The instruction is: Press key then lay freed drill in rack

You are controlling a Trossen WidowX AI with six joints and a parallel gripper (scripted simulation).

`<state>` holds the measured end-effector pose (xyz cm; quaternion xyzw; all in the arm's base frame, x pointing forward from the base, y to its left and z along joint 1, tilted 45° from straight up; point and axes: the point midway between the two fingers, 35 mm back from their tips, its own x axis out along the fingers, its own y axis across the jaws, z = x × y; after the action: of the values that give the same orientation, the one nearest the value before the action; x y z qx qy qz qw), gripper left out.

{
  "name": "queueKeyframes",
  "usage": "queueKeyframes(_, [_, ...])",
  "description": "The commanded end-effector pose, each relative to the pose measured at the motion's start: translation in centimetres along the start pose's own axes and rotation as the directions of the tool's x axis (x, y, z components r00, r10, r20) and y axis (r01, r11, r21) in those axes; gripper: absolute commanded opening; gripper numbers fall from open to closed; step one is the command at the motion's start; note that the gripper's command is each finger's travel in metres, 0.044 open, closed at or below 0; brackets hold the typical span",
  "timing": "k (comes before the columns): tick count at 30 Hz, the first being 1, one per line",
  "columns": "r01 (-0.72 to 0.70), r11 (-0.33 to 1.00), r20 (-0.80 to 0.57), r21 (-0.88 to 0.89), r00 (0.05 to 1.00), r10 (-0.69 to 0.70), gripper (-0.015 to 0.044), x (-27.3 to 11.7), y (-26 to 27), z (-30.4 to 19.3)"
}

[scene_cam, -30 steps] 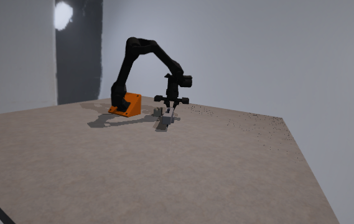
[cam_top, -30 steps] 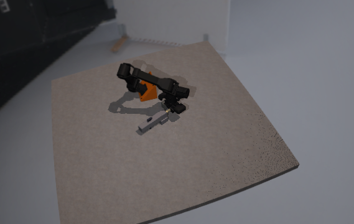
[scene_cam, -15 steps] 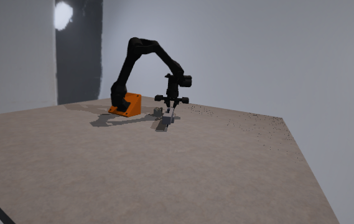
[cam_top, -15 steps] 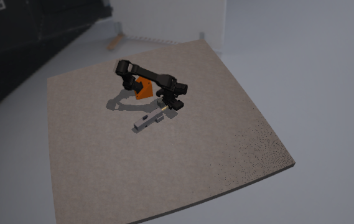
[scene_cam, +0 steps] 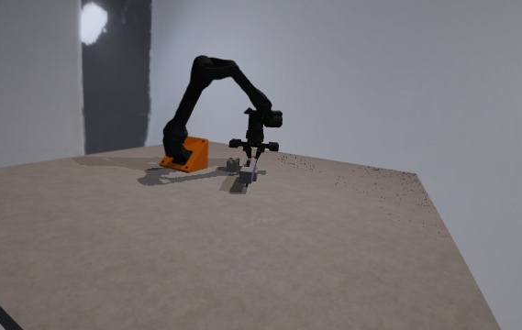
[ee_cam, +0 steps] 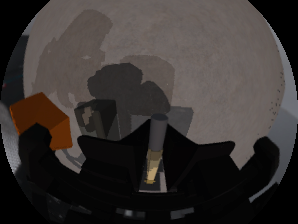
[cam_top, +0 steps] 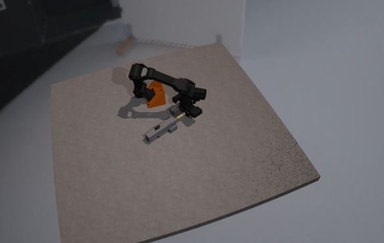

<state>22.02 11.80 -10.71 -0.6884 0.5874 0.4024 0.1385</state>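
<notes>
My gripper [cam_top: 185,113] [scene_cam: 253,158] [ee_cam: 154,123] points down and is shut on the drill. The drill [cam_top: 179,116] [ee_cam: 153,166] has a brass-coloured part and a grey round end that shows between the fingers. Its other end is at or in the long grey holder [cam_top: 163,129] [scene_cam: 247,174]; how deep it sits is hidden. A small dark piece [cam_top: 157,127], perhaps the key, is on top of the holder, up and clear of my fingers. The rack [cam_top: 175,111] [scene_cam: 232,165] [ee_cam: 107,119], a small grey notched block, stands just beside the gripper.
The orange mount [cam_top: 157,96] [scene_cam: 198,156] [ee_cam: 40,116] at the arm's base stands beyond the rack. A small grey block [cam_top: 173,129] juts from the holder's side. Arm shadows fall on the tabletop [cam_top: 117,175] [scene_cam: 196,238].
</notes>
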Motion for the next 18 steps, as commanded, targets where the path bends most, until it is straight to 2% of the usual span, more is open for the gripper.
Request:
queueKeyframes(1, [0.002,1.0,0.004,0.003,1.0,-0.002,0.0,-0.2,0.0,0.9])
queueKeyframes(18, [0.003,1.0,0.005,0.003,1.0,-0.003,0.0,-0.3,0.0,2.7])
